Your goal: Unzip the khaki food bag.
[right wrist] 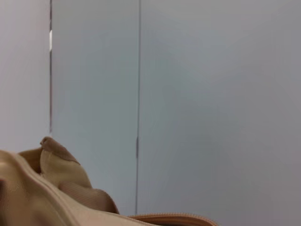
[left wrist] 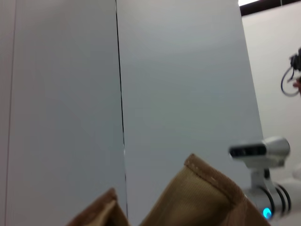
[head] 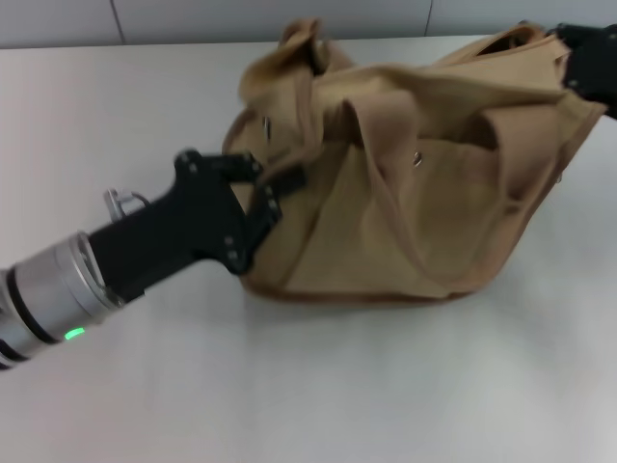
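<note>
The khaki food bag (head: pixel 415 212) lies slumped in the middle of the white table, with a loop handle draped over its front pocket and a small metal snap (head: pixel 417 158). My left gripper (head: pixel 275 193) is against the bag's left end, at its upper edge. My right gripper (head: pixel 571 66) is at the bag's far right top corner, shut on the fabric, which runs taut toward it. Tan fabric with brown piping shows in the left wrist view (left wrist: pixel 202 197). The right wrist view shows the bag's top (right wrist: pixel 51 188) and a strip of zipper (right wrist: pixel 174 219).
The white table (head: pixel 337 386) extends in front of the bag and to its left. A grey panelled wall (head: pixel 193 19) stands behind the table. The robot's right arm shows in the left wrist view.
</note>
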